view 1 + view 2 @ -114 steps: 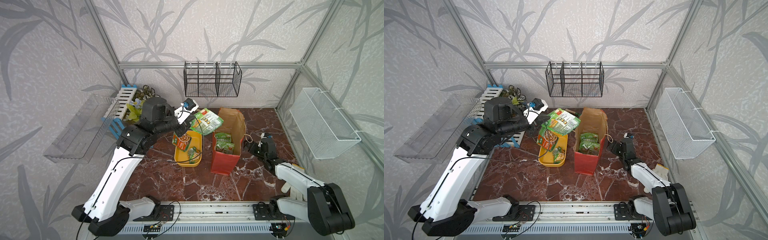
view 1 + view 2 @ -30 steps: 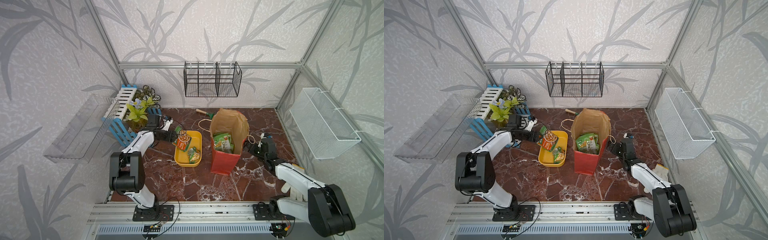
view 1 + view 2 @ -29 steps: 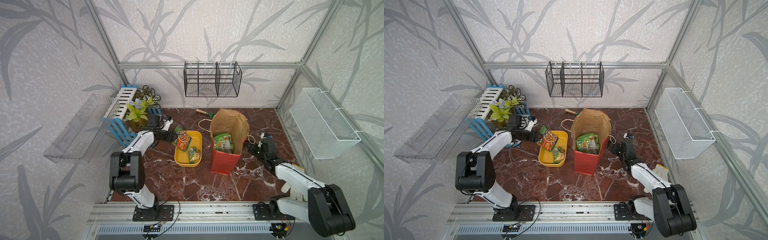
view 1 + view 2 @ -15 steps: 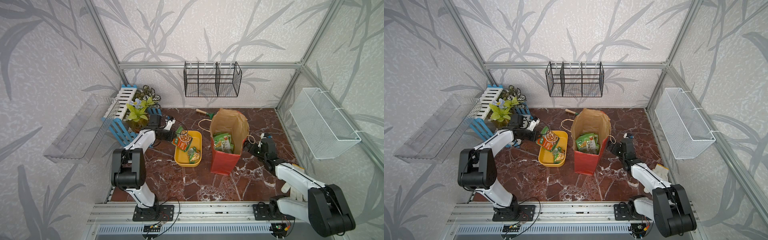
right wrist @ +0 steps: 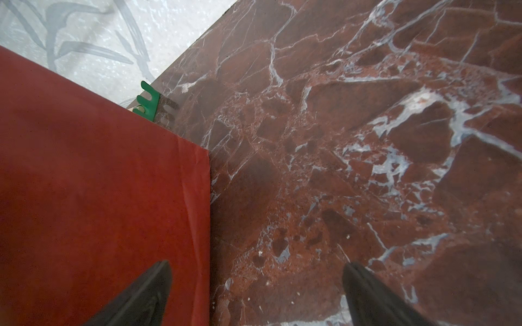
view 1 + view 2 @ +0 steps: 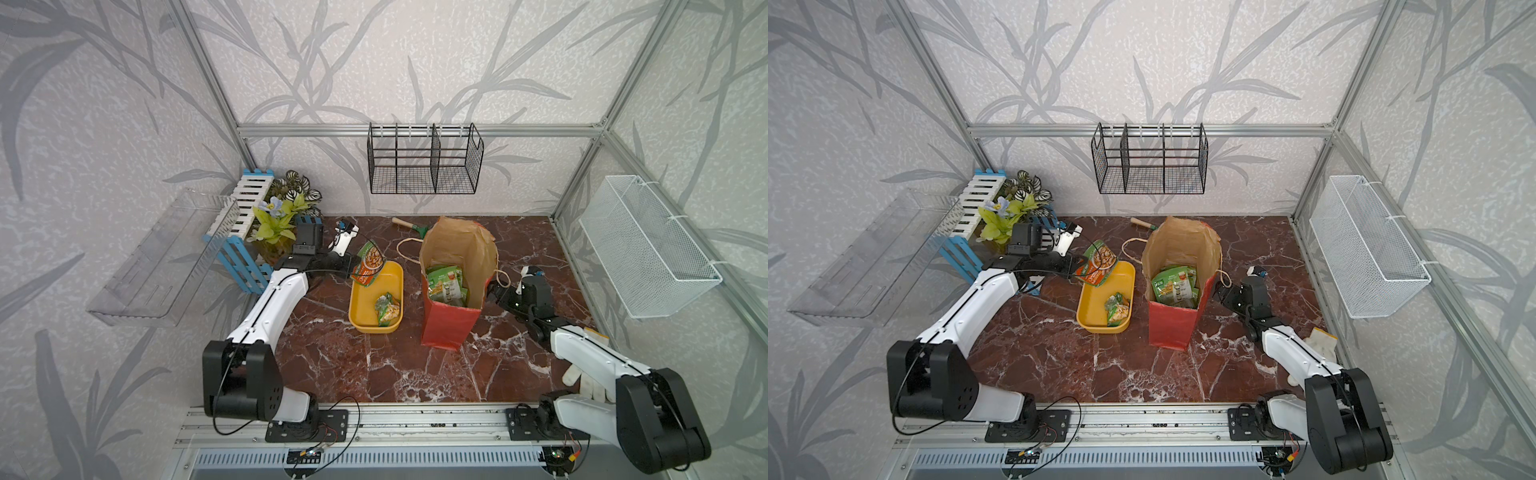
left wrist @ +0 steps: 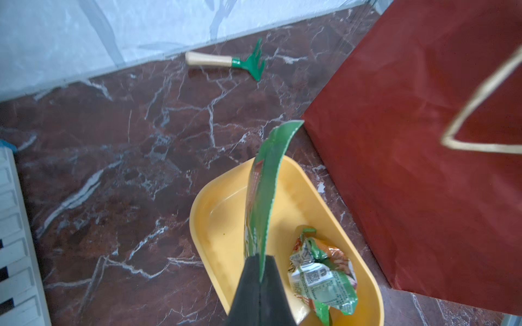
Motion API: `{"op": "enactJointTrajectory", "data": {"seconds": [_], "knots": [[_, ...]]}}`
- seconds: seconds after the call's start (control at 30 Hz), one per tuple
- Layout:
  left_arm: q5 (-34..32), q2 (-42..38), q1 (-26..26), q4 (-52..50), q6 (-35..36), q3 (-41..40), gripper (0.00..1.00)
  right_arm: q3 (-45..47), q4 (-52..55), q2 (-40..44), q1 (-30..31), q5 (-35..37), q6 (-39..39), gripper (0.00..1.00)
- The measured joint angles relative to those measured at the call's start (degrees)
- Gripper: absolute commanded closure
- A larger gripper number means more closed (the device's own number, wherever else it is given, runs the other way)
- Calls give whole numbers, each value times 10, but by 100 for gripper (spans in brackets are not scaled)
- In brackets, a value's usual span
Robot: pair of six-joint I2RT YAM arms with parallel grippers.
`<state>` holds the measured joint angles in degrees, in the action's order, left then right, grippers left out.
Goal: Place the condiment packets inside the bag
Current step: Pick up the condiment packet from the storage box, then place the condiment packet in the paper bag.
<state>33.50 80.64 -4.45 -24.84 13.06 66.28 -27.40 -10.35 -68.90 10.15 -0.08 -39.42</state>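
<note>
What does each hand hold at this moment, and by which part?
The left hand pinches one condiment packet by its edge. The right hand is open, holding nothing.

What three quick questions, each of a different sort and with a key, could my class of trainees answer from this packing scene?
1. True or false: the left fingers are shut on a flat, glossy green-and-orange condiment packet.
2. How many packets lie loose in the yellow oblong plastic tray? A none; B one; C four.
3. Fill in: beside the tall red paper bag, the right fingers stand ___.
Key: 1 true. 2 B, a crumpled packet. 3 open.
</note>
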Motion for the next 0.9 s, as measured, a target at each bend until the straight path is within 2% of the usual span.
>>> {"op": "enactJointTrajectory", "data": {"seconds": [0.27,0.7,0.9], "knots": [[-1,-66,-37,-8,-6,7,100,0,0,0,0,0,0,1],[-13,-134,-128,-31,-28,140,100,0,0,0,0,0,0,1],[-12,-146,-158,-10,-58,148,100,0,0,-1,0,0,0,1]]}}
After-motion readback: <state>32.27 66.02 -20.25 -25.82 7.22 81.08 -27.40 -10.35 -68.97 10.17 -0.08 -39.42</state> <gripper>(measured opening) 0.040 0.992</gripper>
